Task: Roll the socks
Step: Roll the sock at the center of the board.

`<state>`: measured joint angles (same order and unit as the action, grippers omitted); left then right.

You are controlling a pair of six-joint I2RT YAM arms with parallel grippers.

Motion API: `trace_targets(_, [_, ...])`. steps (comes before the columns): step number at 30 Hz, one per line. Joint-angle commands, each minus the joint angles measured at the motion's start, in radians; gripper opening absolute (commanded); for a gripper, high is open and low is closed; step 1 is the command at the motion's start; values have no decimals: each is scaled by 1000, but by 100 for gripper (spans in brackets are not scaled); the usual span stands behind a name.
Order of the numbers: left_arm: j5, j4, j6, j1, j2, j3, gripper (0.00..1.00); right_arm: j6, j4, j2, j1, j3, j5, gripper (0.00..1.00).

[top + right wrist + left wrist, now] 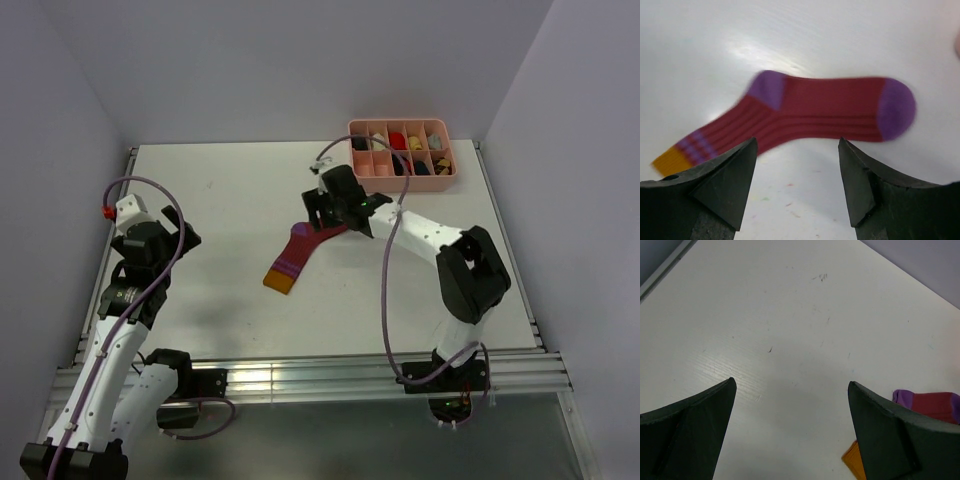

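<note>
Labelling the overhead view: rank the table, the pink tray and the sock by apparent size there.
Largest: table. Then the pink tray. Smallest: sock, its toe end partly hidden in that view.

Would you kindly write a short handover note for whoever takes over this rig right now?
Left gripper: open, empty, above bare table left of the sock.
Right gripper: open, empty, hovering at the sock's toe end.
Sock: flat, unrolled, mid-table, orange cuff at its near end.
Done: nothing rolled yet.
Left: grasp one end and roll it up.
</note>
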<state>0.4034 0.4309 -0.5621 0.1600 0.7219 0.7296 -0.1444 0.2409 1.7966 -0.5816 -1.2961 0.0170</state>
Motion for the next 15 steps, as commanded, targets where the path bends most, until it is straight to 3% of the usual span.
trace_targets(1, [-21, -18, 10, -10, -6, 27, 99, 133, -48, -83, -130, 35, -12, 73])
trace_targets(3, [-17, -15, 10, -10, -7, 27, 99, 199, -28, -88, -217, 47, -15, 73])
trace_targets(8, [-17, -14, 7, -13, -10, 24, 99, 296, 21, -92, -333, 96, -61, 56])
trace_targets(15, [-20, -15, 8, -13, -9, 25, 99, 355, 54, -72, -451, 107, -22, 51])
